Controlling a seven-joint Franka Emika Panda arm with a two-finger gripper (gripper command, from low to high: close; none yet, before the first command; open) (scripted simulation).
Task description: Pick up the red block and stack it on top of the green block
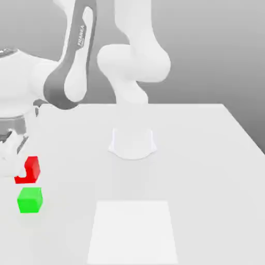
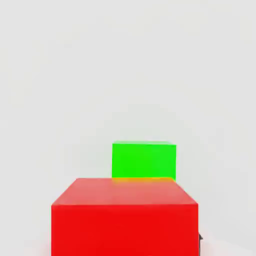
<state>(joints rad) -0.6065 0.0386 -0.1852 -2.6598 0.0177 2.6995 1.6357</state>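
"Fingers (image 1: 11, 168), what are they doing?"

"Closed on the red block (image 1: 31, 170), over at the exterior view's left."

"Is it on the green block (image 1: 29, 200) yet?"

"No, the two are apart. The green one sits on the table (image 1: 207, 176), nearer that camera than the red."

"Is the red one lifted?"

"I can't tell whether it clears the table. In the hand view it looms large, its top face overlapping the green block's lower part."
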